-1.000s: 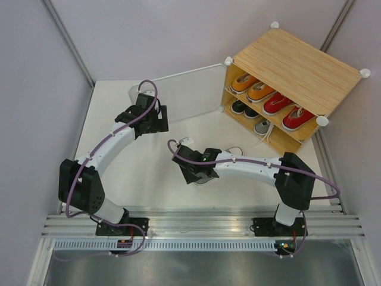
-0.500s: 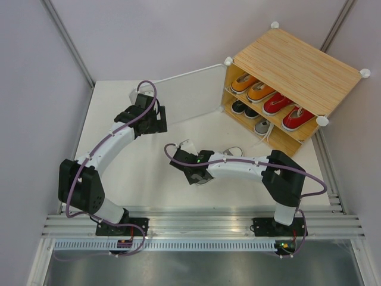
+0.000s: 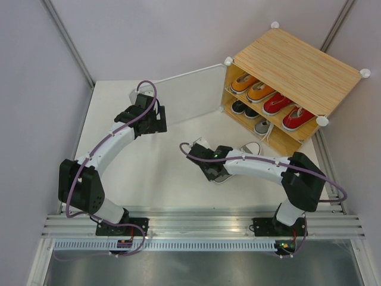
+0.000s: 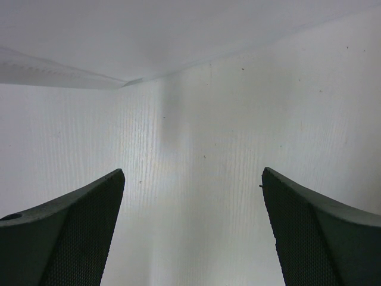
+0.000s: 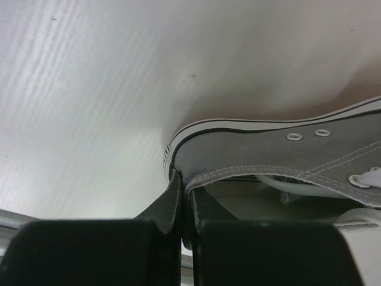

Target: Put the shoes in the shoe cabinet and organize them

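Note:
A grey shoe (image 5: 286, 155) lies on the table in front of the shoe cabinet (image 3: 297, 65); its toe (image 3: 250, 147) points toward the cabinet. My right gripper (image 5: 184, 190) is shut on the heel edge of this shoe, one finger inside the collar and one outside. From above, the right gripper (image 3: 216, 170) covers most of the shoe. On the upper shelf stand two orange shoes (image 3: 253, 87) and two red shoes (image 3: 289, 111). Black shoes (image 3: 243, 108) and one grey shoe (image 3: 262, 126) sit below. My left gripper (image 3: 158, 119) is open and empty, close to the frosted door (image 3: 190, 92).
The cabinet door stands swung open to the left, its frosted panel (image 4: 238, 119) showing across the top of the left wrist view. White walls enclose the table on three sides. A metal rail (image 3: 196, 223) runs along the near edge by the arm bases.
The right jaws have closed on the grey shoe's heel. The right gripper and the shoe have shifted to the right, toward the cabinet. The left arm has not moved.

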Tool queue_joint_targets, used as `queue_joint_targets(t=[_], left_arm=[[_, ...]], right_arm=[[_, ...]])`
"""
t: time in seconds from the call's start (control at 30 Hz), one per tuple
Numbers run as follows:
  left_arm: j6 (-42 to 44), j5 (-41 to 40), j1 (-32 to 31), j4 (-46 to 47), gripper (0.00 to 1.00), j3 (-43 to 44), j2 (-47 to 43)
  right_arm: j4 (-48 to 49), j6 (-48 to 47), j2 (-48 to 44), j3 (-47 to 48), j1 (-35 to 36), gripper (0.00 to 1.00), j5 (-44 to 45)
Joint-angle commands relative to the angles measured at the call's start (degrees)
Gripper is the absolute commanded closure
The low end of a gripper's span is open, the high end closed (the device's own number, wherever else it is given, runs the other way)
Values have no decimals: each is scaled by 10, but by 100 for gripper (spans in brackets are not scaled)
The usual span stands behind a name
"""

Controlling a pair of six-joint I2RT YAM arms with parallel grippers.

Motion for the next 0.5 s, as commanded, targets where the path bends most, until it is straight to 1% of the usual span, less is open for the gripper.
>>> queue_joint_targets(t=[0.0,0.03,0.13,0.27,0.4,0.47], left_arm=[[9,-5,3,-1,2,8,-11],[7,-5,3,0,2,8,-11],[8,-2,3,0,2,7,-10],[7,0,3,0,2,7,-12],[8,-3,3,0,2,6,-17],[8,-4,3,-1,2,6,-19]], right_arm=[[6,-114,-84,-34,-53,99,-23],[18,-146,-93,-41,-81,99,-66],[21,-190,-111,-46,-127,99,-103],[3,-264,-111,-35,-160,99,-152],[0,-298,-116,-29,-210,99,-200],[-9,-307,-114,-23,-240,99,-205]])
